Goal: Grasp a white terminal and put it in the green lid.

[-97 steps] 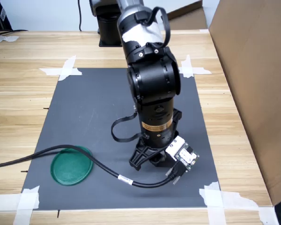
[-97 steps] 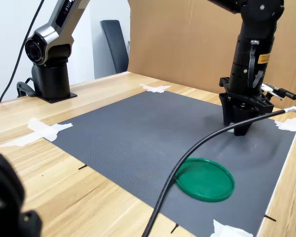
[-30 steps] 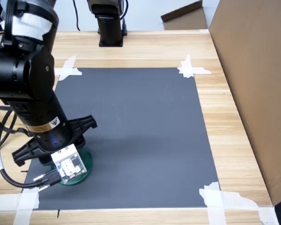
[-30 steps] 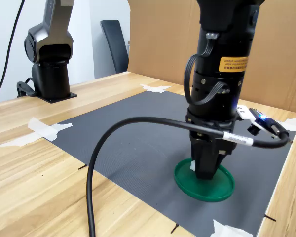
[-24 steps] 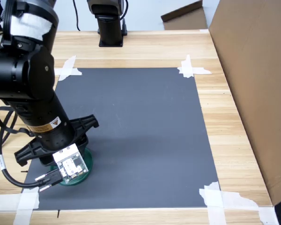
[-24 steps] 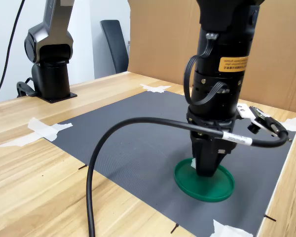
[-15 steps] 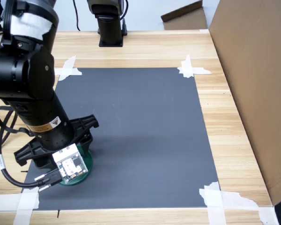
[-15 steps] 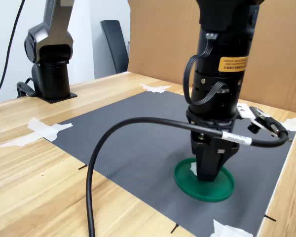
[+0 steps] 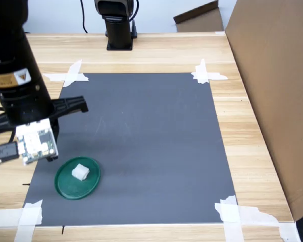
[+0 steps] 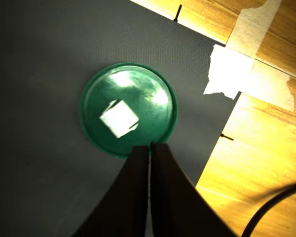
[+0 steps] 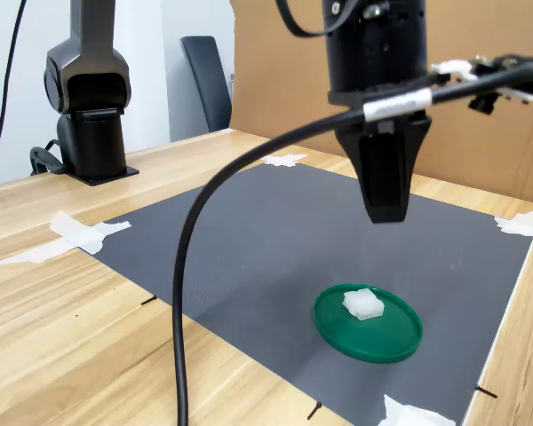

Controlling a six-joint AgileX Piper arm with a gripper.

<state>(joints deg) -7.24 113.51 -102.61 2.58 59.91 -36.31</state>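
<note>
The white terminal (image 9: 81, 172) (image 11: 364, 303) lies loose inside the green lid (image 9: 65, 187) (image 11: 384, 337), which sits flat on the grey mat near its front corner. In the wrist view the terminal (image 10: 118, 118) rests a little off the centre of the lid (image 10: 155, 126). My gripper (image 11: 386, 213) hangs well above the lid, pointing straight down. Its two dark fingers (image 10: 138, 163) are pressed together with nothing between them, so it is shut and empty. In the first exterior view the arm (image 9: 15, 75) stands over the mat's left edge and its wrist camera hides the fingertips.
A grey mat (image 9: 151, 126) is taped to the wooden table with white tape strips (image 9: 232, 212) at its corners. A cardboard wall (image 9: 278, 75) runs along the first exterior view's right. The arm's base (image 9: 118, 25) stands at the back. A black cable (image 11: 195, 266) droops from the wrist.
The gripper has risen off the green lid and drawn back from it. The white terminal, earlier hidden under the fingers, now lies free in the lid.
</note>
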